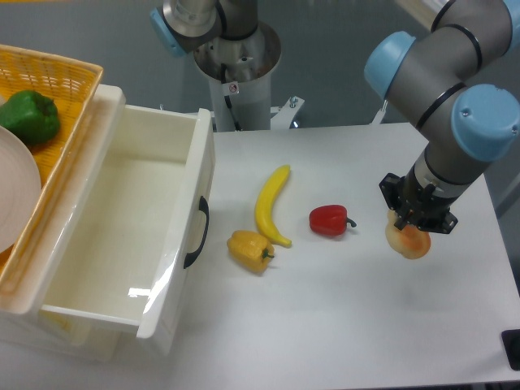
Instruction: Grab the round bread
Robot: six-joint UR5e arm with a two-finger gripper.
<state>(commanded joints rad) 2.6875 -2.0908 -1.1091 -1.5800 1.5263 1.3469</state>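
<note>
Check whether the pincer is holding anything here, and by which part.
The pincer grips the small glossy cream-and-tan round bread by its upper part.

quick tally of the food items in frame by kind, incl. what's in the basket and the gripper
Bell peppers: 3 (red bell pepper, yellow bell pepper, green bell pepper in the basket)
Bananas: 1 (banana on the table)
Bread: 1 (round bread, held in the gripper)
Total: 5

Round bread (409, 242) — glossy; basket (57, 73) — woven.
</note>
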